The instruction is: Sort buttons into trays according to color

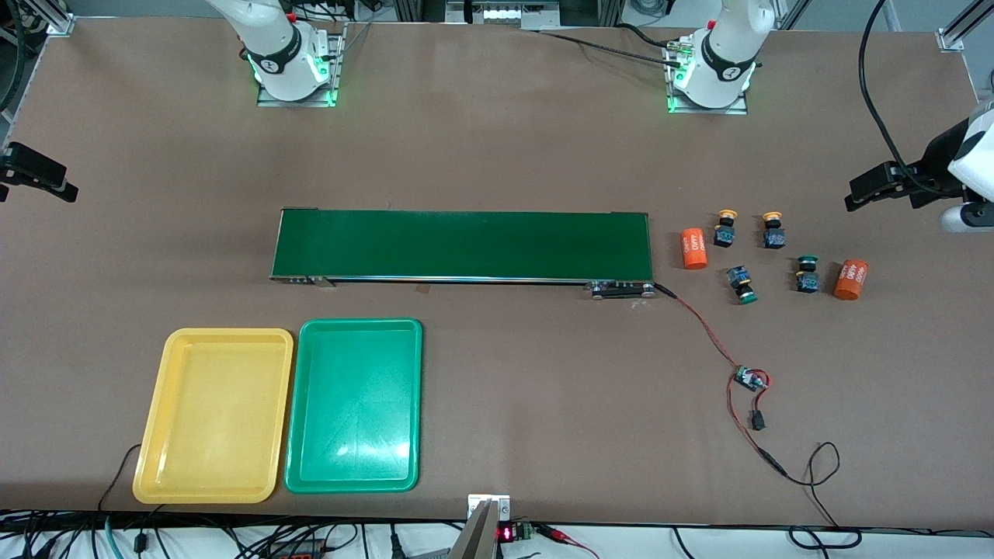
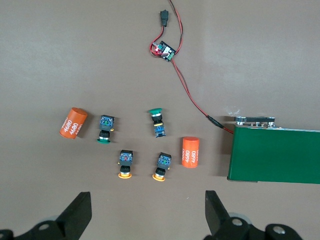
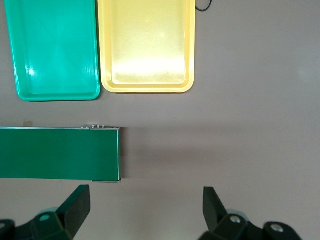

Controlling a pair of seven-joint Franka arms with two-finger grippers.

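Observation:
Four buttons lie on the table off the conveyor's end, toward the left arm's end. Two have yellow caps [image 1: 725, 228] [image 1: 773, 230], and two with green caps [image 1: 742, 284] [image 1: 808, 275] lie nearer the front camera. The left wrist view shows the yellow pair [image 2: 125, 164] [image 2: 161, 166] and the green pair [image 2: 105, 129] [image 2: 158, 122]. My left gripper [image 2: 147, 197] hangs open high over bare table beside the yellow pair, holding nothing. The yellow tray [image 1: 213, 415] and the green tray [image 1: 354, 404] lie side by side, both empty. My right gripper [image 3: 146, 192] is open high over bare table beside the conveyor's other end.
A long dark-green conveyor belt [image 1: 462, 244] lies across the middle. Two orange cylinders [image 1: 694, 248] [image 1: 851, 279] flank the buttons. A red-and-black cable with a small circuit board [image 1: 750, 380] runs from the conveyor toward the table's front edge.

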